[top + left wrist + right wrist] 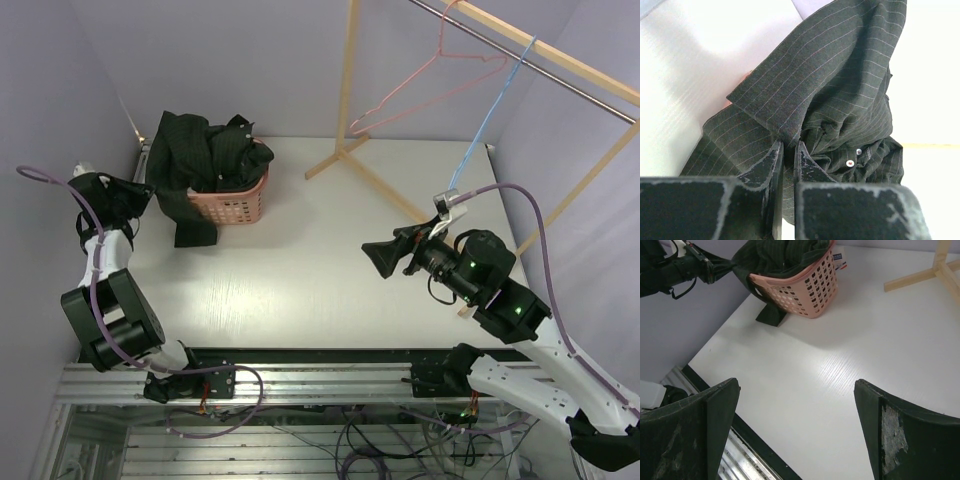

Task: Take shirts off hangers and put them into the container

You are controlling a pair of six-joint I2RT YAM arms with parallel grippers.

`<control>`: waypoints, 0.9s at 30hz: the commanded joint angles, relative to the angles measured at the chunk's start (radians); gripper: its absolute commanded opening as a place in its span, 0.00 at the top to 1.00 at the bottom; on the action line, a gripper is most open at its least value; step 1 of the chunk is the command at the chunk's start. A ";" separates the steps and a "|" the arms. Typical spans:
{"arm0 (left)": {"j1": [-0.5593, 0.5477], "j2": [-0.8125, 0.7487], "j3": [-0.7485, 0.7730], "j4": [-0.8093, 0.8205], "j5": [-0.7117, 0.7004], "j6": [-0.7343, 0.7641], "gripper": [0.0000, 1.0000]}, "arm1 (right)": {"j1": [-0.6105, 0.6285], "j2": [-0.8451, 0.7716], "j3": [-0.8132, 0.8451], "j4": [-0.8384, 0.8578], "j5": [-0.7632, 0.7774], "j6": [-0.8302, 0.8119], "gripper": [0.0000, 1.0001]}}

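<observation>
We see the left pincer (789, 157) closed narrow on a fold of the dark pinstriped button-up shirt (840, 75). The shirt lies heaped in the salmon-orange lattice plastic basket (238, 207) and hangs over its left side down to the white desk (300, 280). The right pincer (797, 385) stands wide above the desk and holds nothing.

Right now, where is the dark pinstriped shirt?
The dark pinstriped shirt lies at the top view's far left, heaped in the orange basket and spilling over its left side, the left gripper pinching a fold.
</observation>
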 commanded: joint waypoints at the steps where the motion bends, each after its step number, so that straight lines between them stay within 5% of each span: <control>1: 0.003 -0.042 0.065 -0.062 0.028 0.025 0.87 | -0.001 -0.014 -0.004 0.012 0.006 0.003 0.00; 12: -0.046 -0.058 0.246 -0.277 -0.055 0.105 0.93 | -0.001 -0.021 -0.011 0.015 0.013 0.007 0.00; 24: -0.273 0.015 0.651 -0.428 -0.205 0.147 0.93 | -0.001 0.005 -0.018 0.041 -0.005 0.015 0.00; 27: -0.282 0.026 0.642 -0.462 -0.190 0.158 0.93 | 0.000 -0.012 -0.018 0.025 0.012 0.013 0.00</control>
